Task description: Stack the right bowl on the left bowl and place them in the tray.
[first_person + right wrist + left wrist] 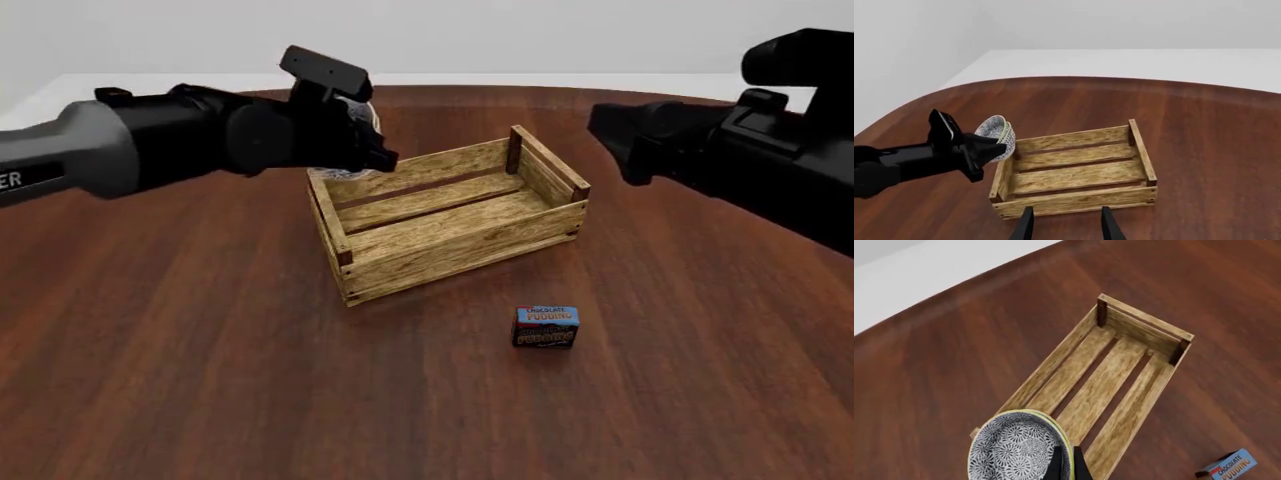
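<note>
Your left gripper (pixel 1066 467) has its jaws pinched on the rim of the stacked bowls (pixel 1017 447): in the left wrist view the two dark fingers (pixel 1055 466) close together over the near edge of the patterned top bowl, with a yellowish-green rim of the second bowl showing just outside it. The stack hangs tilted in the air, its open face turned sideways rather than up, as the right wrist view shows. It sits above the left end of the tray (pixel 441 215), at about the end wall, and does not rest on the slats. In the front view your left arm (pixel 187 135) hides most of the bowls, with only a sliver of patterned rim showing behind the wrist. The tray itself stands on the dark wooden counter (pixel 200 380) with its long side facing you, slightly turned, and nothing lies inside it. A small blue-and-brown pudding box (pixel 546 326) stands upright on the counter, in front of the tray's right half and well apart from it. Your right gripper (pixel 1065 225) is held up off the counter on the right side, away from the tray, its jaws spread with a clear gap between the fingers and nothing between them. Your right arm (pixel 761 150) stays clear of the left arm and the bowls.
</note>
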